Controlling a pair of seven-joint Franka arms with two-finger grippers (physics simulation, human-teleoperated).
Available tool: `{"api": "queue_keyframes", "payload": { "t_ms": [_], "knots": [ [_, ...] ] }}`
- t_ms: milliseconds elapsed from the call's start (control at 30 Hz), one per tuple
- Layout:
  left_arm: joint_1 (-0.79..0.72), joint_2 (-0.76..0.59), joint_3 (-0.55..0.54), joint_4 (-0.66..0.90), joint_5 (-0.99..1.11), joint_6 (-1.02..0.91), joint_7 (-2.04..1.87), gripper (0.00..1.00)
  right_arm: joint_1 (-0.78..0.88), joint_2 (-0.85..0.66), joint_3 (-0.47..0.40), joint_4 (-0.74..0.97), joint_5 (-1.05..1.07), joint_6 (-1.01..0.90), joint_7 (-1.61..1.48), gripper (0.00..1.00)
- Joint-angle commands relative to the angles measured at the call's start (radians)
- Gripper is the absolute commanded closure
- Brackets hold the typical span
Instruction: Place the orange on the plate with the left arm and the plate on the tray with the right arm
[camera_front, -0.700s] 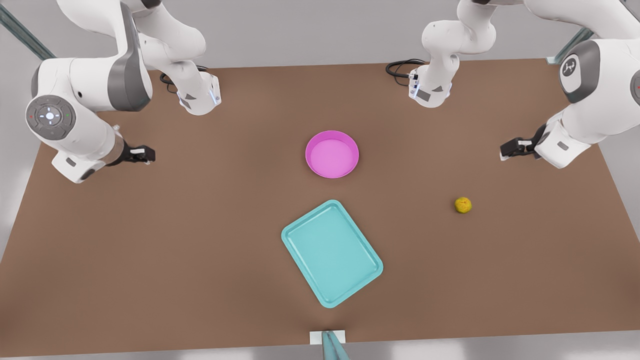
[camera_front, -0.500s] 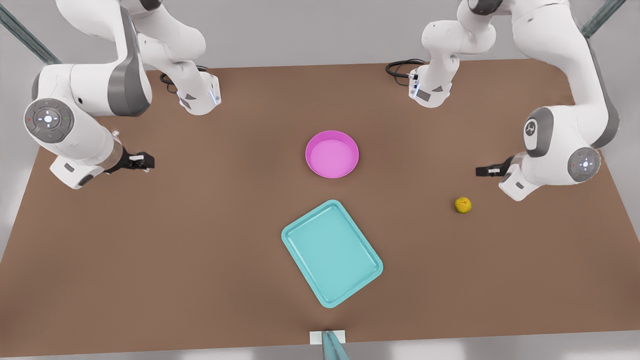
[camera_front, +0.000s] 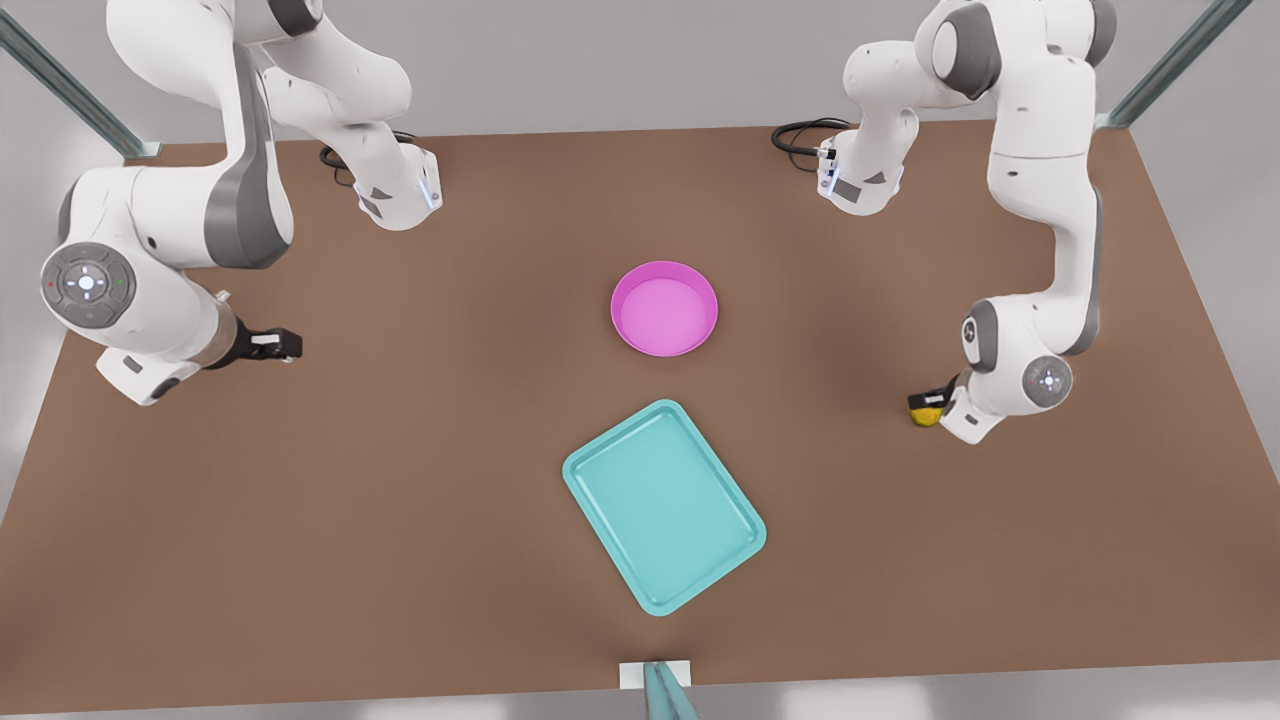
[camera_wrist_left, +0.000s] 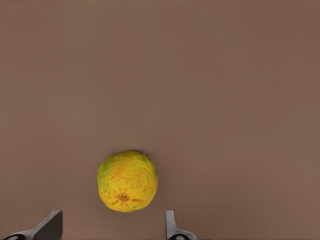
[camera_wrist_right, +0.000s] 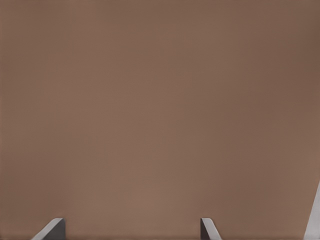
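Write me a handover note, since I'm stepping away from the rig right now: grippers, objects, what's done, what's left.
Left gripper: open, over the orange at the front view's right, fingers either side, not yet gripping.
Right gripper: open, waiting above bare table at the front view's left.
Plate: mid-table, nothing in it.
Tray: nearer the camera than the plate, apart from it, nothing on it.
Done: nothing placed.
Left: grasp orange, set it on plate; then right arm moves plate onto tray.
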Motion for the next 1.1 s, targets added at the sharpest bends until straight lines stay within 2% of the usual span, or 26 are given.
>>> {"api": "queue_keyframes", "payload": {
  "t_ms": [0,533,567,600,733,833,933,1000,1067],
  "knots": [
    [0.000,0.014,0.000,-0.001,0.000,0.087,-0.005,0.00,0.000,0.000,0.000,0.000,0.001,0.001,-0.015,0.00],
    [0.008,0.113,0.000,-0.012,-0.002,0.119,-0.003,0.00,-0.002,0.001,0.000,-0.003,0.003,-0.002,-0.013,0.00],
    [0.008,0.115,0.000,-0.012,-0.002,0.122,-0.003,0.06,-0.003,0.003,0.000,-0.003,0.011,-0.001,-0.013,0.00],
    [0.008,0.115,0.000,-0.012,-0.003,0.122,-0.003,0.22,-0.003,0.003,0.000,-0.002,0.011,-0.001,-0.013,0.00],
    [0.008,0.106,0.000,-0.005,-0.002,0.122,-0.003,0.26,-0.009,0.004,0.000,-0.002,0.021,-0.001,-0.013,0.00],
    [0.008,0.086,-0.001,-0.002,-0.003,0.122,-0.003,0.36,-0.011,0.004,0.000,-0.003,0.023,-0.001,-0.013,0.00],
    [0.006,0.083,-0.006,0.007,-0.003,0.122,-0.014,0.37,-0.016,0.004,0.000,-0.003,0.023,-0.001,-0.013,0.00],
    [-0.061,-0.016,-0.051,0.031,-0.006,-0.005,-0.049,0.36,-0.017,0.004,0.000,-0.003,0.023,-0.008,-0.015,0.00],
    [-0.187,-0.025,-0.103,0.149,-0.006,-0.157,-0.210,0.35,-0.025,0.004,0.000,-0.003,0.023,-0.011,-0.015,0.00]
  ]
}}
